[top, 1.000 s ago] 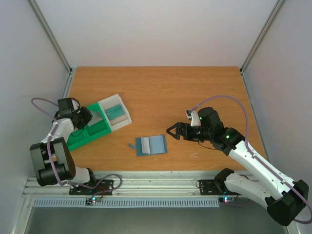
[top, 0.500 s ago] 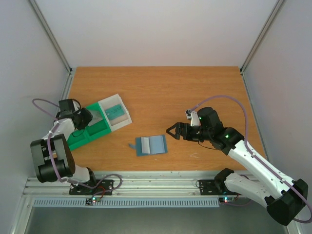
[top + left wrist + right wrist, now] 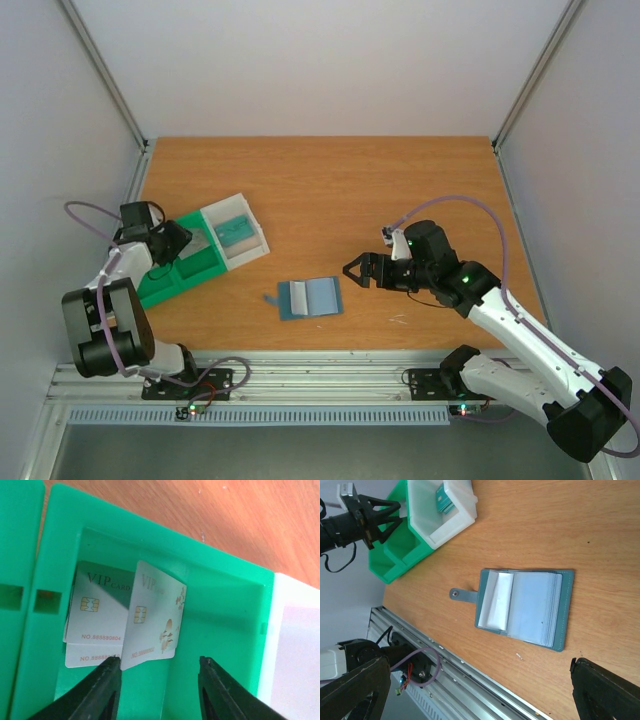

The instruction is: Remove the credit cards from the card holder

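Since the earlier frame the left pincer (image 3: 159,687) has parted its fingers; its arm is at the same station over the green tray (image 3: 165,283), and the right arm and the card holder (image 3: 310,298) have not shifted.

**Left pincer.** The fingers stand apart above one compartment of the green tray, clamped on nothing. Three white credit cards (image 3: 97,611), printed "VIP" and each bearing a chip, lie in this compartment. One card (image 3: 152,617) rests tilted across the other two, its lower edge just above the gap between the fingers. Whether its lower corner touches the left-hand finger (image 3: 102,687) cannot be told.

**Right pincer** (image 3: 352,270). The fingers are spread wide and hold nothing. The pincer hovers just right of the card holder, apart from it and pointing toward it.

**Card holder.** It lies opened flat on the tabletop (image 3: 330,190), close to the near edge and between the two arms. Its strap tab points toward the left edge. The left half carries a pale pocket strip; the right half shows grey-blue leaves stacked flush.

**Trays.** The green tray sits at the left edge of the tabletop. A white tray (image 3: 257,238) stands against its far-right side, touching it. A teal card (image 3: 236,229) lies inside the white tray.
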